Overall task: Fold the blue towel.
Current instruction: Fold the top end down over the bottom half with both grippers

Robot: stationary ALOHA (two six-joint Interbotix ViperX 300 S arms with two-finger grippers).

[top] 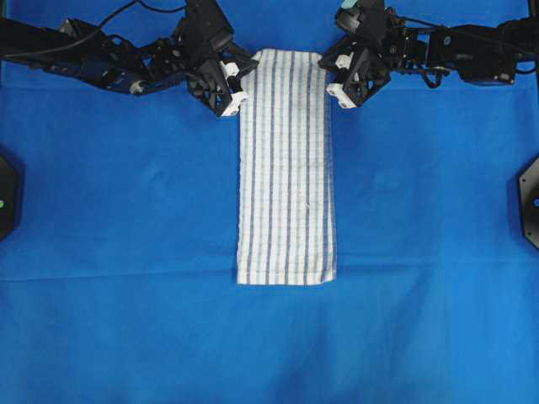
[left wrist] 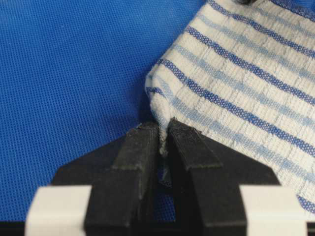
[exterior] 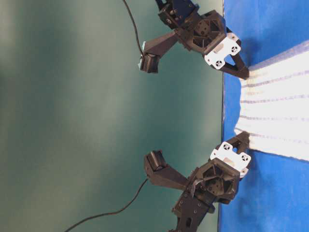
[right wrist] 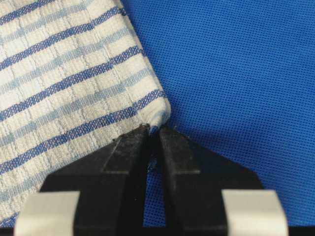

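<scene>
We saw the blue towel [top: 286,168] lying flat as a long, narrow strip down the middle of the blue table cover [top: 118,252], its short far edge between the two arms and its near edge well down the cover. It was white with thin dark-blue and light-blue stripes.

The left gripper [top: 238,82] sat at the towel's far left corner. In the left wrist view its fingers [left wrist: 138,157] were pressed together with that corner [left wrist: 160,125] of the cloth nipped between their tips, the fabric puckered just above them.

The right gripper [top: 330,77] sat at the far right corner. In the right wrist view its fingers [right wrist: 129,157] were likewise drawn together, and the rounded corner [right wrist: 158,115] of the towel was pinched between the tips.

From table level we saw both grippers [exterior: 241,72] [exterior: 243,140] low at the edge of the cover, each touching its own corner of the towel [exterior: 280,111], which spread away from them across the cloth.
</scene>
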